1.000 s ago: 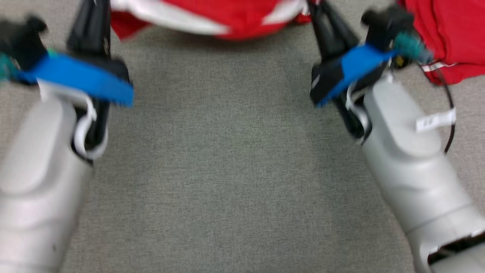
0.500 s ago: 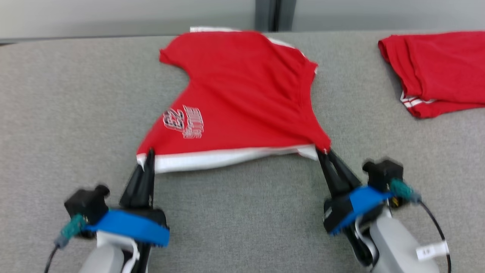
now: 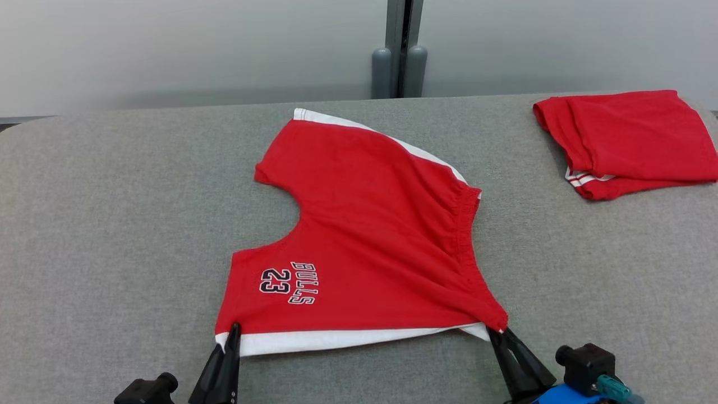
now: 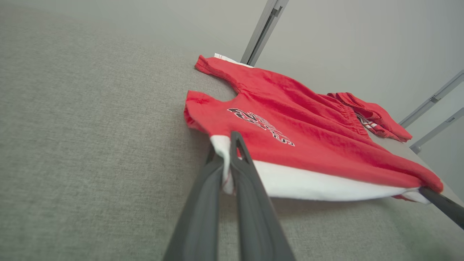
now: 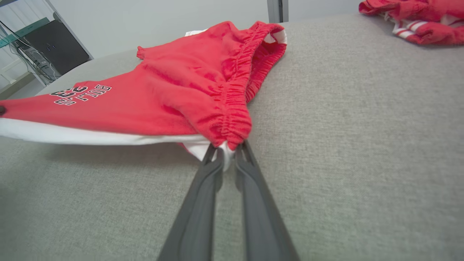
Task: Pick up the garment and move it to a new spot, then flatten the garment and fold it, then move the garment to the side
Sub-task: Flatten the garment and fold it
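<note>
The garment point(image 3: 370, 235) is a pair of red shorts with white trim and "BULLS 23" print, spread across the middle of the grey table point(image 3: 112, 224). My left gripper point(image 3: 233, 330) is shut on its near left corner, at the white hem point(image 4: 226, 163). My right gripper point(image 3: 496, 331) is shut on the near right corner, by the gathered waistband point(image 5: 232, 141). The near edge hangs taut between both grippers, slightly off the table. In the left wrist view the garment point(image 4: 290, 134) stretches right to the other gripper's fingers point(image 4: 444, 206).
A second red garment point(image 3: 628, 143) lies folded at the table's far right, also seen as the folded red garment point(image 5: 417, 18) in the right wrist view. A grey post point(image 3: 399, 56) stands behind the table's far edge. Bare grey table lies left of the shorts.
The head camera has tilted up, so the whole table and shorts come into view and the arms slide to the bottom edge. Both grippers stay shut on the shorts' near corners.
</note>
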Available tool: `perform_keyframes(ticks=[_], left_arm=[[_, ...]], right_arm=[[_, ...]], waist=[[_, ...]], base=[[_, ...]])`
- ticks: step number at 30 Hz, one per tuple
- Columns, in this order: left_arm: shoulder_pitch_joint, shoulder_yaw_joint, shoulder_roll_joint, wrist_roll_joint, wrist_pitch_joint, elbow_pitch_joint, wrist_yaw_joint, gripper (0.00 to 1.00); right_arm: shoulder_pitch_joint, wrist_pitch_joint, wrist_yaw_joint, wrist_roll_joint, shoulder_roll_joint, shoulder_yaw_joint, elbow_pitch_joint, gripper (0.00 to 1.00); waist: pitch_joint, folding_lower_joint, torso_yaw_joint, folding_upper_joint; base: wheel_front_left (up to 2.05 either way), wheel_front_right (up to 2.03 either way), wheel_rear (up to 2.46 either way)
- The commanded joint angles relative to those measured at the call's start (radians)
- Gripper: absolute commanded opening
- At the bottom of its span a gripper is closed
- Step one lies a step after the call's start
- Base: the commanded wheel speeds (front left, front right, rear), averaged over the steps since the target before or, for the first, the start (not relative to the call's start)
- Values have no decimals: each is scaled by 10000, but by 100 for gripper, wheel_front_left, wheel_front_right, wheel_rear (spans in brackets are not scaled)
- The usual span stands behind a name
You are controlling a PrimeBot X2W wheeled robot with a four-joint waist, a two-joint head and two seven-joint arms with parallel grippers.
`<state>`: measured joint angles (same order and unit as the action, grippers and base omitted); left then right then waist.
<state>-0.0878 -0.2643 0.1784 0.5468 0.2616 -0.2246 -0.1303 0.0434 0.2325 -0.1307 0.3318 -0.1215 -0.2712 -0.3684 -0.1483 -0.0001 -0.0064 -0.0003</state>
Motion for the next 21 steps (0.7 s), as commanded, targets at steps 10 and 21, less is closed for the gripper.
perform_keyframes(ticks=[10,21], left_arm=[[667,139,352,-155,46,118,-9,0],[3348,-331,1925,-8,-355,-341,-9,0]], right_arm=[[-118,-473,-1,-269,220,-68,1174,0],[1658,-462,-1,-383,592,-649,1427,0]], waist=[[-280,1,-209,3],[-1202,1,-936,3]], base=[[0,0,0],[0,0,0]])
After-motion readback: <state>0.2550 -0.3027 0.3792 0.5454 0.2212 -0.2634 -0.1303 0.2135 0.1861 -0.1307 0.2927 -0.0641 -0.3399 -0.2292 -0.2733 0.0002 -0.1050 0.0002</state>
